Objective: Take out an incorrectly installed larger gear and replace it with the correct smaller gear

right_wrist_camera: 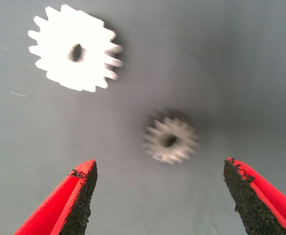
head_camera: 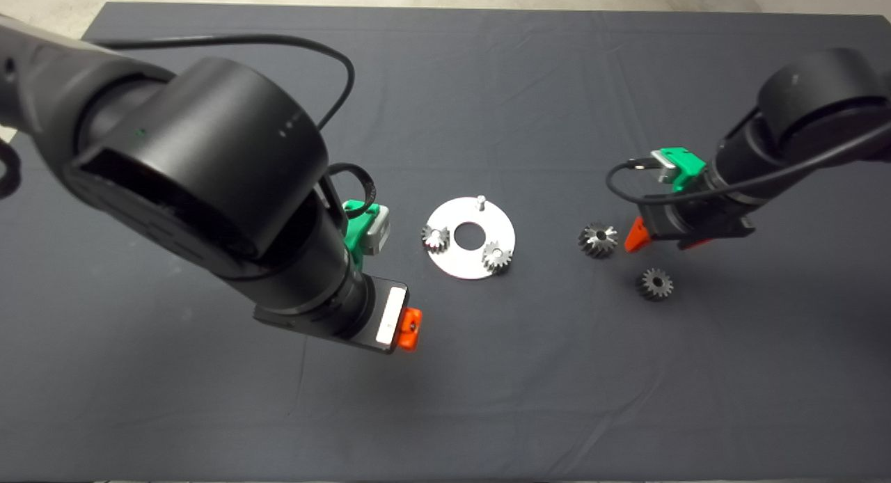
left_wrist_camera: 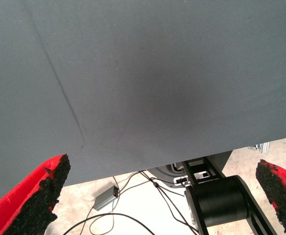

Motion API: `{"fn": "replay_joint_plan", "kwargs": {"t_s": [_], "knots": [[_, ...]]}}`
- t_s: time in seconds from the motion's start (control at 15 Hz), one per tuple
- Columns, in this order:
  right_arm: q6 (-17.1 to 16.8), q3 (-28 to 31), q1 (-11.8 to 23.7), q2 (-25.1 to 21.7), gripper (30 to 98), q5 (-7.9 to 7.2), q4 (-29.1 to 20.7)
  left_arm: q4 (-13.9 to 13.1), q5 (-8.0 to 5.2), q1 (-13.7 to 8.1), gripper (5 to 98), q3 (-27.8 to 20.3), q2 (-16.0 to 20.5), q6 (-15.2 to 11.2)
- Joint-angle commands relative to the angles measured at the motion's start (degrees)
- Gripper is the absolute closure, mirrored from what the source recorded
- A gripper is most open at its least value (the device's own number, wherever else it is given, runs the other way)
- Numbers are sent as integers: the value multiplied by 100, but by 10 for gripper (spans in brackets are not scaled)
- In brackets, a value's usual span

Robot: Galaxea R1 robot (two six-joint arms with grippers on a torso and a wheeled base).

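The larger gear (head_camera: 598, 239), cone-shaped with coarse teeth, lies loose on the mat right of the round silver plate (head_camera: 459, 266). In the right wrist view the larger gear (right_wrist_camera: 74, 49) glares white. The smaller gear (head_camera: 655, 283), fine-toothed with a centre hole, lies nearer the front. My right gripper (head_camera: 665, 239) hovers open above the mat, and the smaller gear (right_wrist_camera: 171, 141) shows just ahead of its spread fingers (right_wrist_camera: 79, 196), untouched. Two small gears (head_camera: 435, 238) (head_camera: 497, 256) sit on the plate, and a third peg (head_camera: 480, 202) stands bare. My left gripper (left_wrist_camera: 162, 163) is open and holds nothing.
The left arm's bulky black body (head_camera: 209, 163) hangs over the mat left of the plate, one red finger (head_camera: 411, 328) showing. The left wrist view shows the mat's edge (left_wrist_camera: 147, 166), with floor cables and a small grey box (left_wrist_camera: 106, 197) beyond.
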State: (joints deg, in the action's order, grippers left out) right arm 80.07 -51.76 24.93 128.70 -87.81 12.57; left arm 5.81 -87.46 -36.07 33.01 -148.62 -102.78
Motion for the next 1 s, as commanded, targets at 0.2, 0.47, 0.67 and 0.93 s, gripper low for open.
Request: {"fn": "replay_joint_plan", "kwargs": {"t_s": [0.2, 0.47, 0.67, 0.93], "knots": [[97, 432, -745, -515, 547, -553, 151, 16, -342, -74, 60, -7, -296, -102], [97, 346, -832, -455, 496, -562, 481, 16, -349, -67, 60, 19, -305, -111], [79, 272, -832, -360, 496, -561, 570, 16, -351, -67, 60, 116, -347, -103], [70, 300, -814, -196, 496, -553, 1102, 16, -351, -71, 60, 116, -384, -102]]}}
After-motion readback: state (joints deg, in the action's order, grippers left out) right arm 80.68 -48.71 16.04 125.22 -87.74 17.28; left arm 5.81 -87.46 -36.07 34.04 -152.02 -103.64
